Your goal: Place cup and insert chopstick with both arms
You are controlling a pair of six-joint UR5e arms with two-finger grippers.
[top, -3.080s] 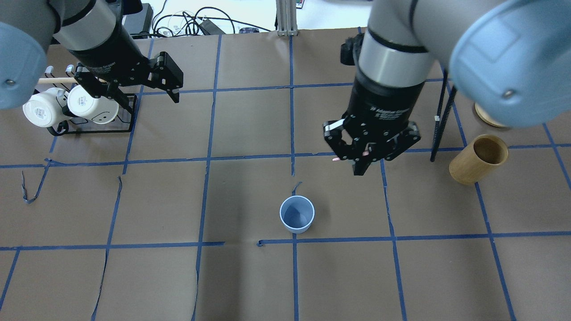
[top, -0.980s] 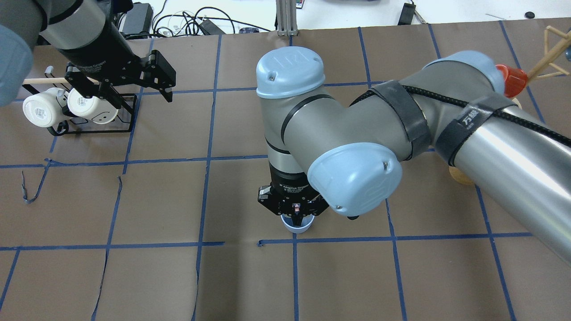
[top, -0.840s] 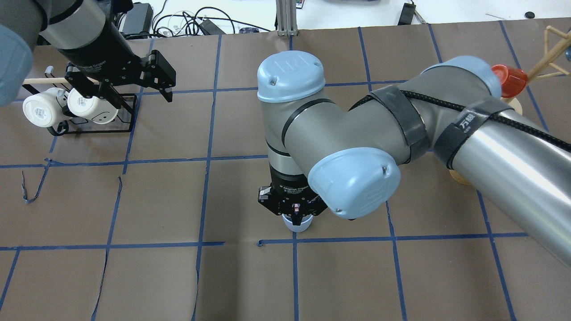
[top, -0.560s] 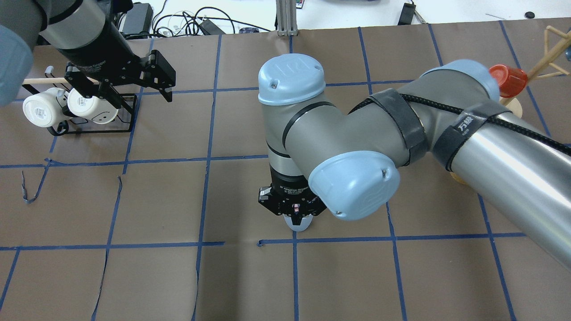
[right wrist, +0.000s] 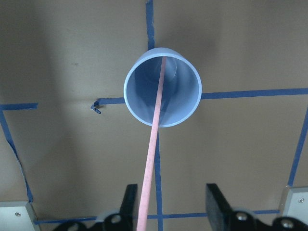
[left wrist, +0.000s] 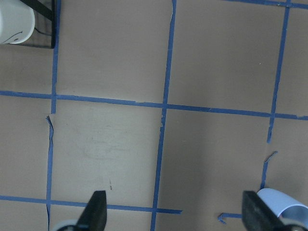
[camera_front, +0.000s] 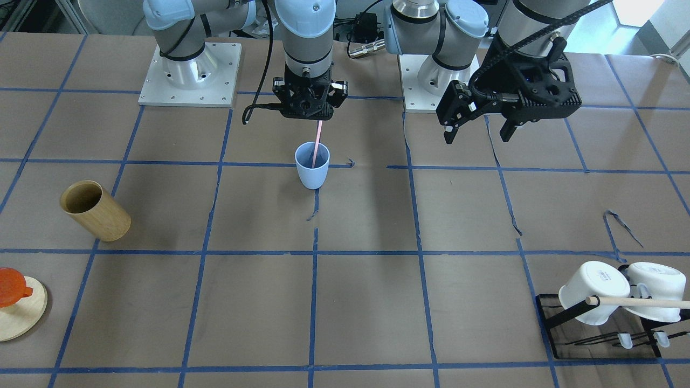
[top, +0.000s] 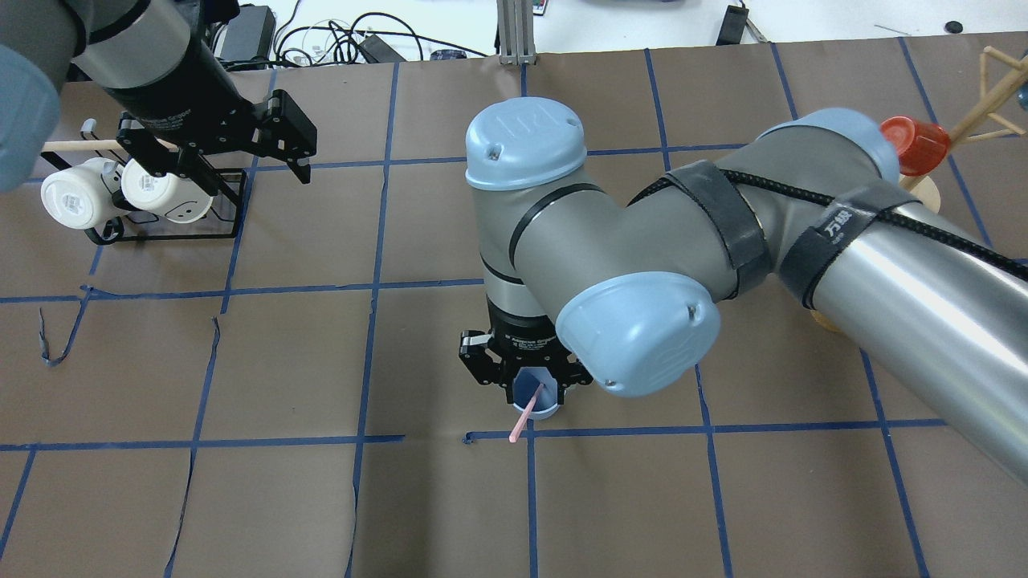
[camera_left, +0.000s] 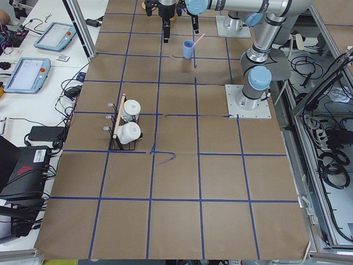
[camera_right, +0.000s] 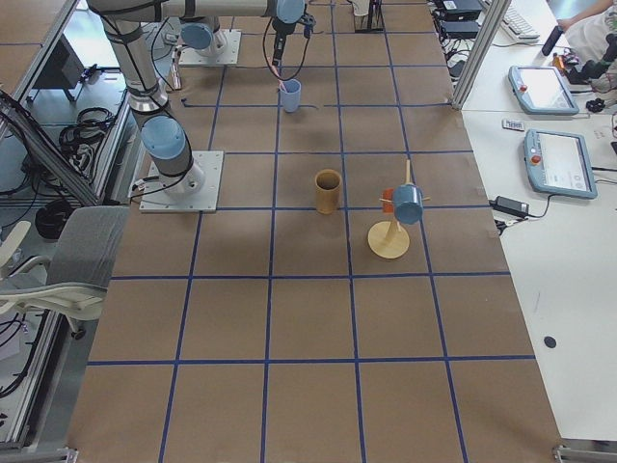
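1. The blue cup (camera_front: 312,168) is standing upright on the brown-paper table (camera_front: 377,302), roughly mid-table, right where a couple of the blue tape lines (camera_front: 420,215) meet.
2. The pink chopstick (camera_front: 316,141) has its lower end down inside the cup. It's tilted and leans on the rim, with the top end sticking up and out toward the right gripper.
3. The right gripper (camera_front: 312,116) hangs straight over the cup, pointing down, with its fingers (right wrist: 129,208) spread apart.
   - In the right wrist view the chopstick runs up close past one finger, while the other finger is well clear of it.
   - I honestly can't tell whether the stick touches that near finger. Either way it isn't being pinched.
4. The left gripper (camera_front: 476,137) is off on the robot's left side, well apart from the cup and above the table. Its fingers are spread wide with nothing between them. Its wrist camera shows just paper and tape between the fingertips, with the cup's rim peeking in at the bottom corner.
5. Other stuff around:
   - A wooden cup (camera_front: 96,211) stands on the robot's right side of the table.
   - A red cup (camera_front: 11,286) hangs on a wooden stand (camera_front: 21,318) further out that way.
   - On the robot's left side there's a black rack (camera_front: 593,328) with two white mugs (camera_front: 593,292) tipped over on it, next to a wooden dowel (camera_front: 641,303).
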